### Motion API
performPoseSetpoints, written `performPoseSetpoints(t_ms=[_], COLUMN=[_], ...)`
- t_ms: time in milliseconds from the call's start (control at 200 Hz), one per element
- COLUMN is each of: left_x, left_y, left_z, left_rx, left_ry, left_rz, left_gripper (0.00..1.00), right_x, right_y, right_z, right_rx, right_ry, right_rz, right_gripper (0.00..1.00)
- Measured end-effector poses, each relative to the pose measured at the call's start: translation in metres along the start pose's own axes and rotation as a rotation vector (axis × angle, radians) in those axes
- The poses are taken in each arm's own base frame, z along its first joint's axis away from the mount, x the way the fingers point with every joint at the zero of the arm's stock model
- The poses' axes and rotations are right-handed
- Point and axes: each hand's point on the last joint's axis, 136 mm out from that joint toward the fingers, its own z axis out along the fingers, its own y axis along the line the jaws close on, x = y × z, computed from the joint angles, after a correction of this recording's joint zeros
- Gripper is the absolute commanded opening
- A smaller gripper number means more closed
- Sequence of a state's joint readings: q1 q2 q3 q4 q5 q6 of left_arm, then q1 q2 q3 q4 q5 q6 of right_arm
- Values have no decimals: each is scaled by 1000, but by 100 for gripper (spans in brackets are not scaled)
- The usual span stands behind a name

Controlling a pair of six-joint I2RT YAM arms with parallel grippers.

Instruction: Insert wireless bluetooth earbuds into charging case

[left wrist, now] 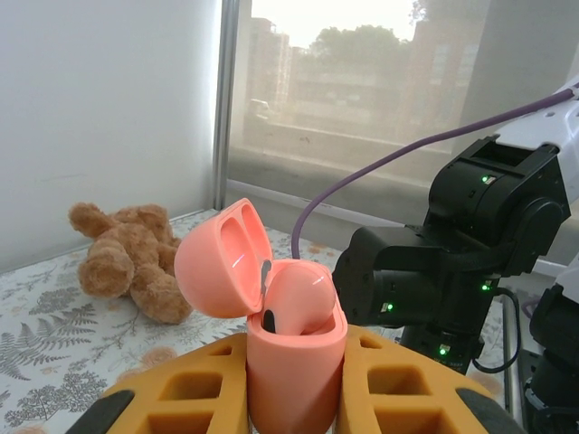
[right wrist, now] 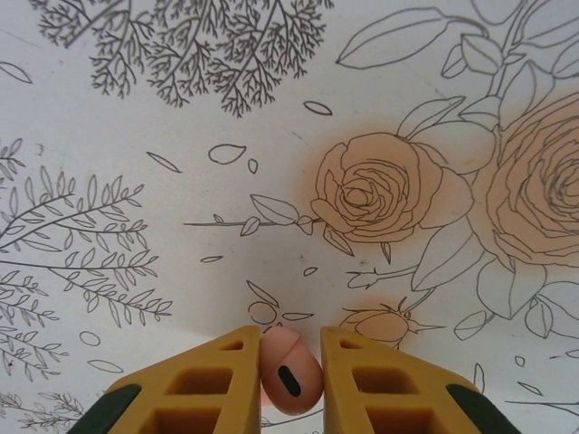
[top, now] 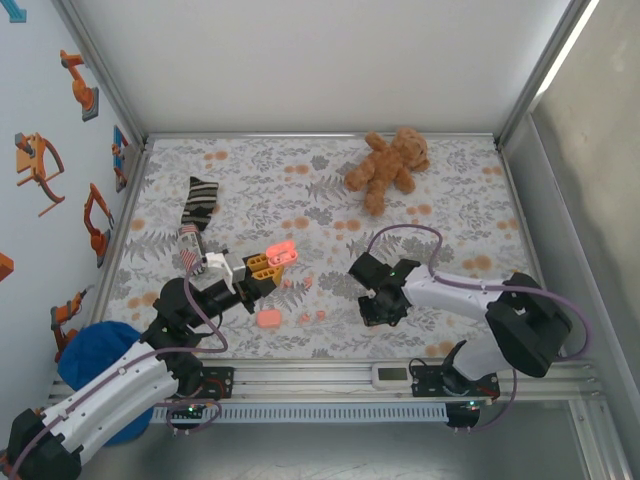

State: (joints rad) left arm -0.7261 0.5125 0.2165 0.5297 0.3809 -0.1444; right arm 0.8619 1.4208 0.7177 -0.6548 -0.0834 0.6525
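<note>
Pinching one salmon-pink earbud between the tips of the right fingers, clenched on it from both sides, dark oval mark turned to the wrist camera, long axis roughly in line with the fingers rather than across them; hanging close over the cloth-covered desk, touching or clear impossible to tell; gripping the open charging case by its lower body in the left fingers, clamped tight, upright, lid swung back to one side, mouth facing up; showing something pink and rounded inside that mouth, perhaps an earbud already seated, not to be told for sure; from above, placing the case to the robot's left of the right fingers, near but apart, with a few loose earbuds on the cloth between; beside those, a second pink case, apparently closed, nearer the left arm; probably next: opening the right fingers, letting go of the earbud low over the desk; risking a slip with so small and smooth a piece; farther out, a teddy bear and a striped sock toward the far edge, no part of this.
</note>
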Motion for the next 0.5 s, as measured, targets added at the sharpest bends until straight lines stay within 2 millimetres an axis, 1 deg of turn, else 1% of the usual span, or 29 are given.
performPoseSetpoints(t_ms=[220, 501], left_x=[5, 5], left_y=[1, 2], left_z=[0, 0], left_rx=[-7, -10], left_ry=[16, 18], left_rz=[-6, -7], left_gripper=[0, 0], right_x=[-6, -8], right_y=[0, -2], right_z=[-12, -13], right_rx=[-8, 5], right_ry=[-57, -65], right_rz=[-21, -31], right_gripper=[19, 19])
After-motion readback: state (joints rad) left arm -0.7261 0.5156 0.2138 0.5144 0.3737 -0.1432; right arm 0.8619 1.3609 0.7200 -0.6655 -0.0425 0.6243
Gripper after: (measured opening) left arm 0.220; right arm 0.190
